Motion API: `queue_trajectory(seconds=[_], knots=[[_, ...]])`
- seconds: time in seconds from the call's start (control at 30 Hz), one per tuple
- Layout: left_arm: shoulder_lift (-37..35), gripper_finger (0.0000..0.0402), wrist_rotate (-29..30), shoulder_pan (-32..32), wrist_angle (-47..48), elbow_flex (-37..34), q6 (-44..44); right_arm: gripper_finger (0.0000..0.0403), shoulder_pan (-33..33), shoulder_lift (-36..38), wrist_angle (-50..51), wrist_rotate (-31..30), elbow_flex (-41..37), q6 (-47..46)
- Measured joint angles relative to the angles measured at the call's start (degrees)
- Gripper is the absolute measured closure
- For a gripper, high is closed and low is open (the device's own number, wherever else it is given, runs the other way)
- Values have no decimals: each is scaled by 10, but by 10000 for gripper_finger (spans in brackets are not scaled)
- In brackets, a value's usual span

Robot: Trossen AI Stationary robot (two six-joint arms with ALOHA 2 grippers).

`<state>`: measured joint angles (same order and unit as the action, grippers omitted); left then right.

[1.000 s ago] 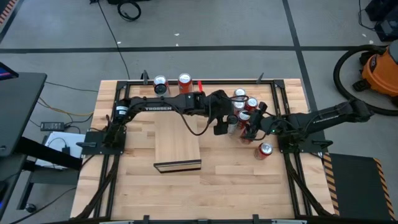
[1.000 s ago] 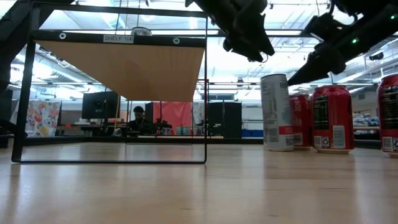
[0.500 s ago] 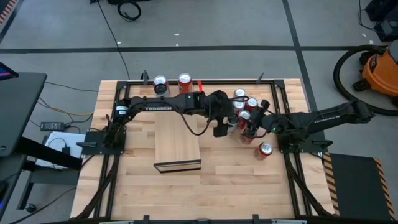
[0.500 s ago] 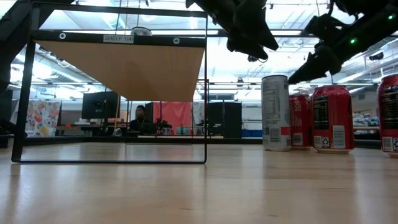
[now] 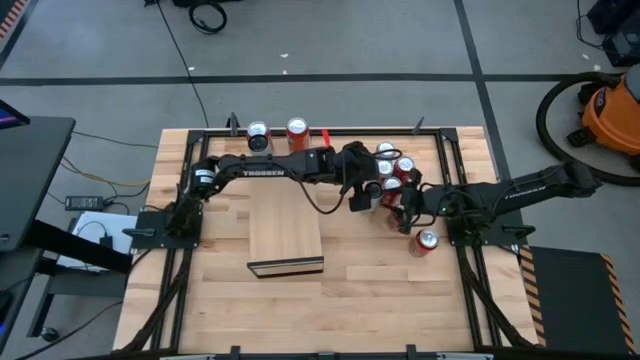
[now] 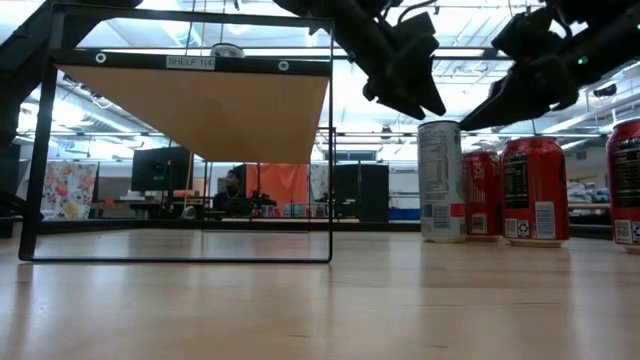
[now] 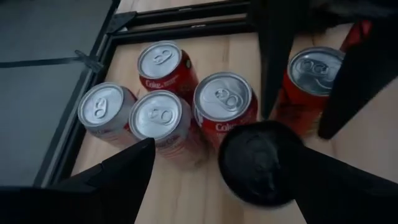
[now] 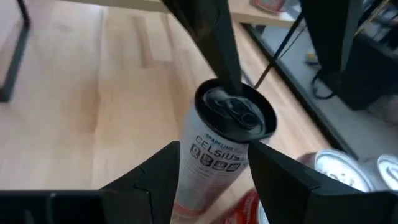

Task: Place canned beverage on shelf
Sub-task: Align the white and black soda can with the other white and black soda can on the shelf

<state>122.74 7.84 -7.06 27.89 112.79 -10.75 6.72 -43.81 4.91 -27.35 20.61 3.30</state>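
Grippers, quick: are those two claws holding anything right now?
Left gripper: open, empty, above the white can.
Right gripper: part open, empty, beside that can's top.

Overhead, table-level and two close wrist views, all apparently sharing the cans (image 5: pixel 392 168).

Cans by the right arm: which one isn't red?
The tall white Celsius can with the black top, standing just beyond the right gripper fingertips. Apart from a silver one, the cluster behind it is red cans with silver lids.

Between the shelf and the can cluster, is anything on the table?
High view: only bare table lies between the shelf and the cans.
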Motion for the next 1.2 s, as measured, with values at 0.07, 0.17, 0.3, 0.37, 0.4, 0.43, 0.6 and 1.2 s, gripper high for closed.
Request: queue_trajectory(seconds=[0.07,0.17,0.3,0.37,0.4,0.43,0.6,1.2], knots=[[0,51,-1,1,-2,0,-4,203,0,-11,-7,-31,-2,8],[0,51,-2,2,1,0,-4,203,-3,-17,-9,-70,-2,10],[0,51,-4,1,2,0,-6,203,-13,-19,-18,-131,-2,0],[0,51,-13,1,3,0,-6,203,-17,-19,-19,-163,-2,-7],[0,51,-17,1,3,0,-6,203,-19,-19,-14,-169,-2,-10],[0,51,-23,1,3,0,-6,203,-21,-20,-12,-169,-2,-12],[-1,51,-93,1,8,0,-6,203,-13,-19,-10,-146,-2,-1],[-2,51,-47,-3,26,1,-21,203,-4,-28,-39,125,-2,9]])
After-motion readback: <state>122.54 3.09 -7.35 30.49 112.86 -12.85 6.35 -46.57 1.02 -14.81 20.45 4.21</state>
